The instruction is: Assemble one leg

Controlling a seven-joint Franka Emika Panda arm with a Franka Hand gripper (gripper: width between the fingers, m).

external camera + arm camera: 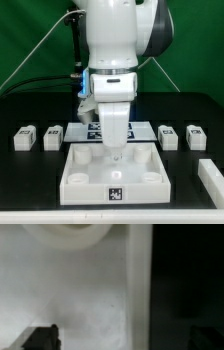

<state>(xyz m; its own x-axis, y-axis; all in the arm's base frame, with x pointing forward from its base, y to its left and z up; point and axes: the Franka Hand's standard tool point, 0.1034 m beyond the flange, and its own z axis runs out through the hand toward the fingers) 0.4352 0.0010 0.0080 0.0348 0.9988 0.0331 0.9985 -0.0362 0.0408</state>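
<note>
The large white square panel (90, 172) with round corner sockets lies in the middle of the black table. My gripper (115, 152) is low over its far edge. In the wrist view the panel (70, 286) fills most of the picture, with one round socket (68, 229) ahead. My gripper (118, 339) is open: one dark finger (40, 338) stands over the panel, the other is barely visible against the black table beyond the panel's edge. It holds nothing. Small white legs with tags lie in a row: two at the exterior view's left (24, 137) (52, 136), two at its right (168, 135) (196, 135).
The marker board (84, 131) lies behind the panel, partly hidden by my arm. Another white part (210, 178) shows at the exterior view's lower right edge. A green backdrop stands behind the black table (30, 175).
</note>
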